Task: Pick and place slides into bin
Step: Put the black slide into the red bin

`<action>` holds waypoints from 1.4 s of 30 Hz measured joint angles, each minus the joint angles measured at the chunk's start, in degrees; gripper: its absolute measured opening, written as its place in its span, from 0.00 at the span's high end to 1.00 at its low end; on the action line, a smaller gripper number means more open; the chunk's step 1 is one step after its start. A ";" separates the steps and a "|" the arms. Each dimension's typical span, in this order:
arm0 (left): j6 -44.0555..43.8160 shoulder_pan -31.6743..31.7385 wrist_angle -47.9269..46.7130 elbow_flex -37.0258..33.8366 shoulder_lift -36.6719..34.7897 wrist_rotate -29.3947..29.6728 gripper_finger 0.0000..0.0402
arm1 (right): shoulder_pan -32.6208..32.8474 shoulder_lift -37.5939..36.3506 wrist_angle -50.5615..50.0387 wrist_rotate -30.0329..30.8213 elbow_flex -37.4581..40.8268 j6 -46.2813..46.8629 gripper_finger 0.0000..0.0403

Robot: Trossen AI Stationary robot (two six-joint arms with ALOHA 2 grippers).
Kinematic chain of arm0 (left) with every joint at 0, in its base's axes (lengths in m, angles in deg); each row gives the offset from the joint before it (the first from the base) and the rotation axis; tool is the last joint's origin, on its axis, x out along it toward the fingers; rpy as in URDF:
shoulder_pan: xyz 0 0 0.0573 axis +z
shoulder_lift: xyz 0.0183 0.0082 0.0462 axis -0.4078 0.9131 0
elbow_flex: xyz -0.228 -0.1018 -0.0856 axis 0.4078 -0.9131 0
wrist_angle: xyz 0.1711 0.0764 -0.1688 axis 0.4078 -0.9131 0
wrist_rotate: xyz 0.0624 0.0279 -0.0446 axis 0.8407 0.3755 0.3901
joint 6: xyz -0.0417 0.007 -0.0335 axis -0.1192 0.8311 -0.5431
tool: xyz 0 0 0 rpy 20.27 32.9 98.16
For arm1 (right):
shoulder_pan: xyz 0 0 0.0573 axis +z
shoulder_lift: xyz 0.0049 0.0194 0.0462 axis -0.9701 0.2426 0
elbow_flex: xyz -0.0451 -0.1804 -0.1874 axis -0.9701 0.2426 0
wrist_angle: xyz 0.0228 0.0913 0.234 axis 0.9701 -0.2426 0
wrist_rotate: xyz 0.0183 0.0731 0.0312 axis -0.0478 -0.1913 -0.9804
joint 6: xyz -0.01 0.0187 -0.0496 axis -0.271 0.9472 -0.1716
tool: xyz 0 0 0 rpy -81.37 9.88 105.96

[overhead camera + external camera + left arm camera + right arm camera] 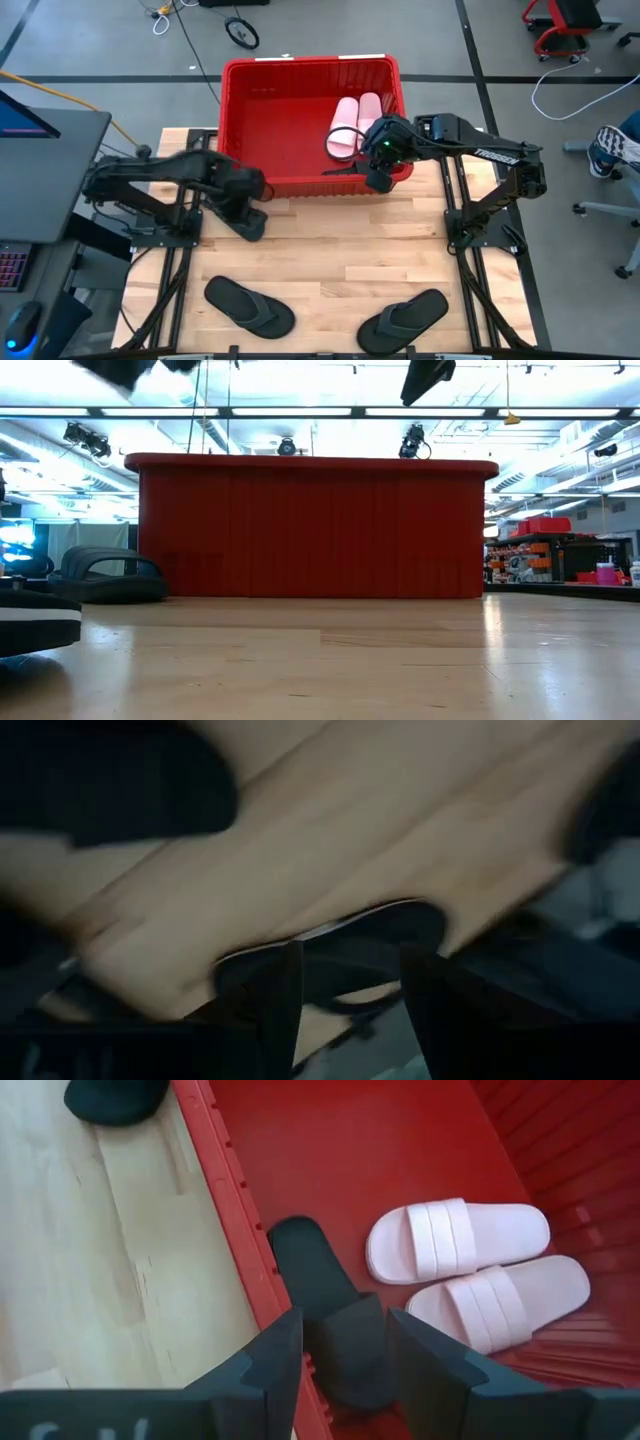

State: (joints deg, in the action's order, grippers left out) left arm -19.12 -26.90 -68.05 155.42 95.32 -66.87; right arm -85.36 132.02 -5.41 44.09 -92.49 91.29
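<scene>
While the right gripper [345, 1345] is hanging over the near right edge of the red bin [250, 90], it is holding nothing, and a black slide [325, 1305] is lying in the bin below it. Two pink slides [352, 124] are already lying side by side in the bin's far right corner. Two black flip-flops [250, 305] are waiting on the near part of the table [330, 240]. The left gripper [250, 222] is hanging over the table's left side, fingers spread apart, holding nothing.
</scene>
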 joint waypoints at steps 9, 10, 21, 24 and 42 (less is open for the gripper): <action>2.25 4.05 3.04 -18.96 -0.13 3.36 0.57 | 1.00 0.00 -0.11 -0.05 0.00 -0.06 0.63; 3.17 4.68 3.63 -20.58 -0.50 4.12 0.57 | 1.08 0.00 -0.11 -0.05 -0.01 -0.02 0.63; 4.43 5.38 9.69 -26.04 -2.76 13.04 0.58 | 1.35 0.00 0.02 -0.07 -0.02 0.64 0.63; 2.60 3.01 12.57 -26.15 -2.62 13.06 0.60 | 1.37 0.00 0.20 -0.09 -0.01 0.64 0.63; 2.24 -7.13 28.03 -26.07 1.13 13.78 0.72 | 8.56 0.37 33.60 -29.21 23.97 -22.91 0.63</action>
State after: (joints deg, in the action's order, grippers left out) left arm -16.88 -34.03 -40.01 129.35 96.46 -53.09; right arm -76.80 132.38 28.19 14.89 -68.52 68.38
